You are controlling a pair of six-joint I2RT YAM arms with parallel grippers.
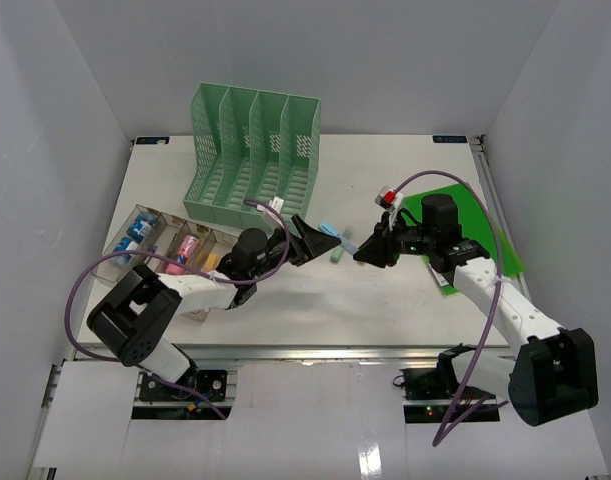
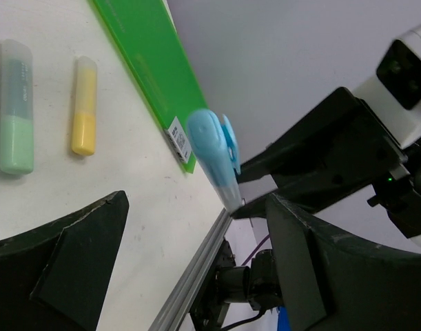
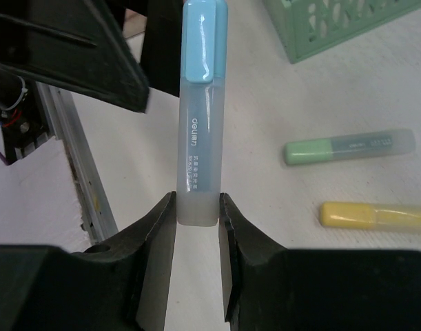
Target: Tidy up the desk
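Gripping: the right jaws are closed on the clear bottom end of the blue highlighter (image 3: 198, 117), one finger on each side.
Blue highlighter: it is held up off the surface (image 1: 385, 300), with its cap end pointing away from the right jaws and toward the left arm.
Left jaws: they are spread wide and facing the cap. In the left wrist view the cap sits in the gap between them, and neither finger is seen touching it.
Below the pen: a green highlighter (image 3: 348, 146) and a yellow highlighter (image 3: 375, 215) lie flat on the surface, side by side and just apart.
Surface: this is the wide white desk top that carries everything, with a metal rail along its near edge.
Green folder (image 1: 475, 230): it lies flat on the right side, partly under the right arm.
File rack (image 1: 255, 150): it is mint-green and stands upright toward the far edge, left of centre.
Clear tray (image 1: 165, 240): it sits at the left side beside the left arm, with small items in its compartments.
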